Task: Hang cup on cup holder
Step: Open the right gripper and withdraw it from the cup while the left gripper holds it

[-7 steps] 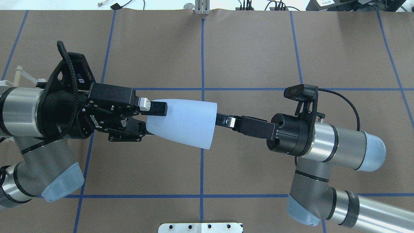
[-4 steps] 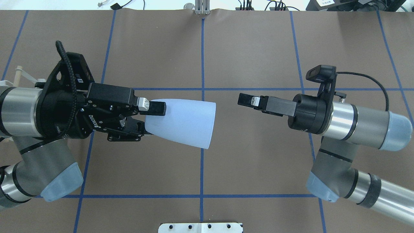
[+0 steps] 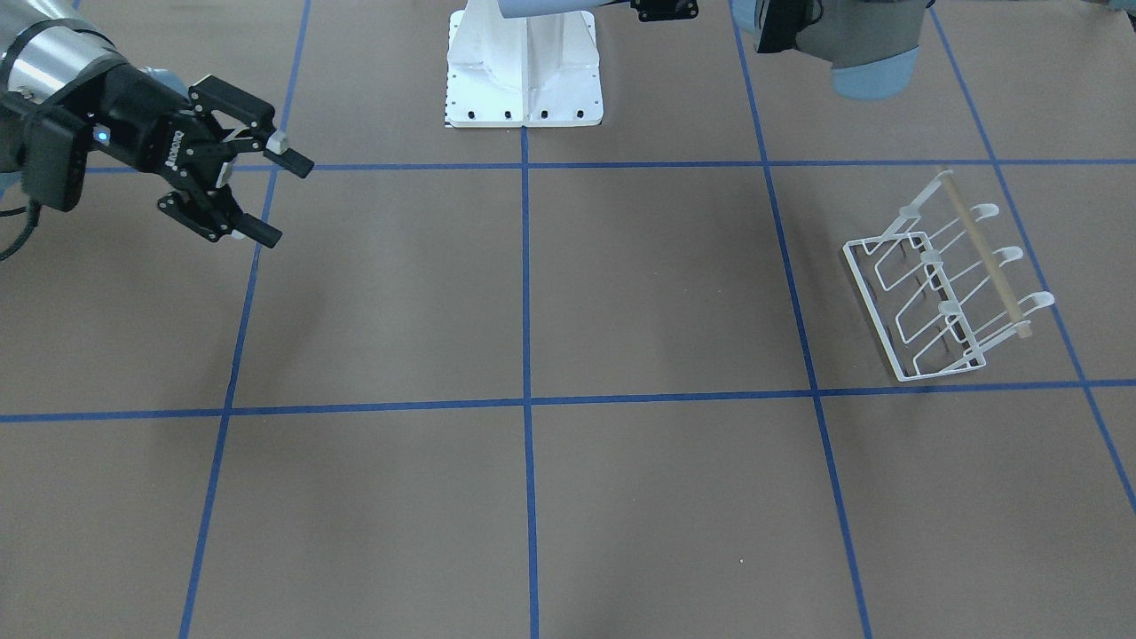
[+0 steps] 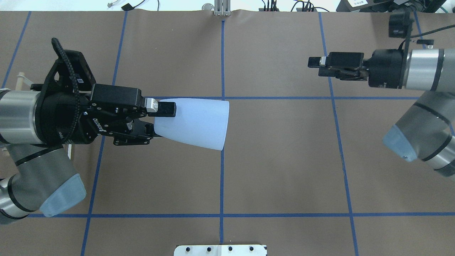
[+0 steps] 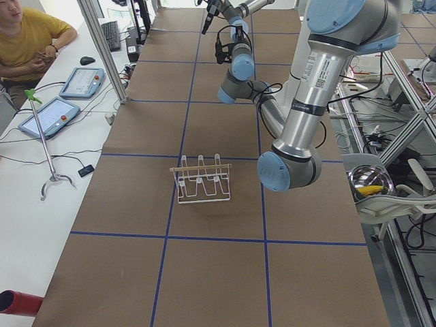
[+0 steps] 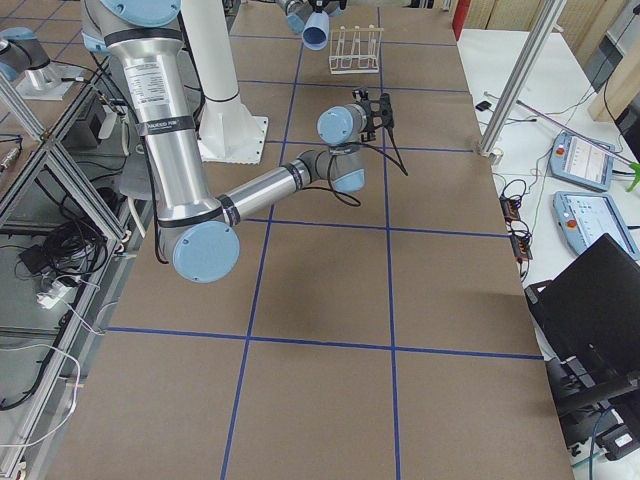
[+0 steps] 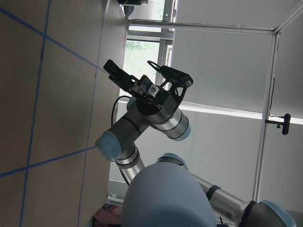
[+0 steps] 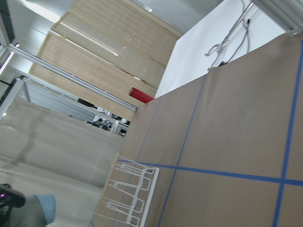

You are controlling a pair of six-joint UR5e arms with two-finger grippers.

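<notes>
Cup (image 4: 195, 122) in left gripper (image 4: 163, 121), holder (image 3: 985, 256) leftward

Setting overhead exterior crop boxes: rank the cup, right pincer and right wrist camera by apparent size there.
1. cup, held high in the left pincer
2. right pincer
3. right wrist camera
All are off the table, so nearness skews real sizes.

Yellow-shirted operator (image 5: 28, 39), tablet (image 5: 83, 82), blue-taped brown table (image 4: 277, 160)
</notes>
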